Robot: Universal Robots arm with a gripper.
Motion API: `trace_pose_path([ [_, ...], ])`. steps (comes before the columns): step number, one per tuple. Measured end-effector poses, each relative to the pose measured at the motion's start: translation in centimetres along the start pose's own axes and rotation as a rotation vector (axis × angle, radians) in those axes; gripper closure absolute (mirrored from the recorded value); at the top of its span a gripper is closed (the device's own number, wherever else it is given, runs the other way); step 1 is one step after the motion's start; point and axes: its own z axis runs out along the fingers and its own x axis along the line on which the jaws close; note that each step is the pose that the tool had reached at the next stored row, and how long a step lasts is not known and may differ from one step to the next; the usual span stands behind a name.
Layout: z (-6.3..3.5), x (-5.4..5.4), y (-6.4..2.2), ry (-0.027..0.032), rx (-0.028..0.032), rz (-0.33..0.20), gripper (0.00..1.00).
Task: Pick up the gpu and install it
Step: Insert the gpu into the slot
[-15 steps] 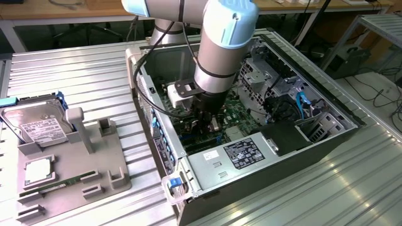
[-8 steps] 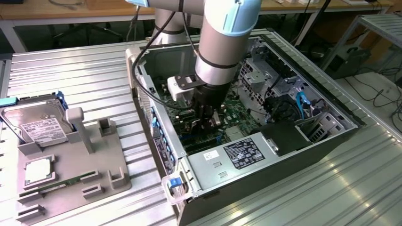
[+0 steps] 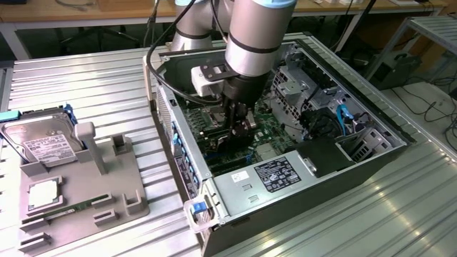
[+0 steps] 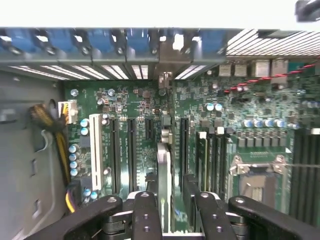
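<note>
So the grey Universal Robots arm is reaching straight down into the open black tower PC case (image 3: 371,155) lying on its side on the ribbed aluminium table (image 3: 93,85), and the black two-finger gripper (image 3: 239,124) is deep inside, right over the green motherboard (image 3: 268,131).

In the wrist view the gpu (image 4: 163,185) – thin card seen edge-on, standing upright with its silvery edge running toward the rear slot openings – sits between the two black gripper fingers (image 4: 146,215). The fingers are on either side of it with only a sliver of room; I honestly can't tell if they're clamped on it or just slightly off. The card's lower edge looks lined up with one of the long black expansion slots (image 4: 131,155), but whether it's fully seated I can't make out.

Room to move is tight in there – the row of blue slot latches (image 4: 100,42) along the case's rear wall closes off the far end, a white slot (image 4: 96,150) and more black slots run parallel on one side, and the silver CPU socket (image 4: 257,175) and memory slots (image 4: 305,170) sit on the other. In the exterior view, the silver power supply with its black label (image 3: 275,174) boxes in the near edge, drive cage (image 3: 300,80) on the far side.

Off on the exterior view's left, well clear of the case, a grey parts holder (image 3: 107,187) carries a silver hard drive with a white label (image 3: 44,147) and a narrow green memory stick (image 3: 64,211)
</note>
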Motion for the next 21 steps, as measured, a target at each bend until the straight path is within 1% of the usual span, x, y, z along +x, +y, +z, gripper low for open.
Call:
trace_pose_path([
  [4,-0.05,-0.01,0.00,-0.0001,0.0006,0.000,0.67],
  [7,-0.05,-0.01,0.00,0.0000,0.0006,0.000,0.86],
  [8,-0.05,-0.01,0.00,-0.0001,0.0006,0.000,0.86],
  [9,-0.05,-0.01,0.00,-0.0001,0.0006,0.000,0.89],
  [21,-0.05,0.00,0.00,0.0000,0.0006,0.000,0.89],
])
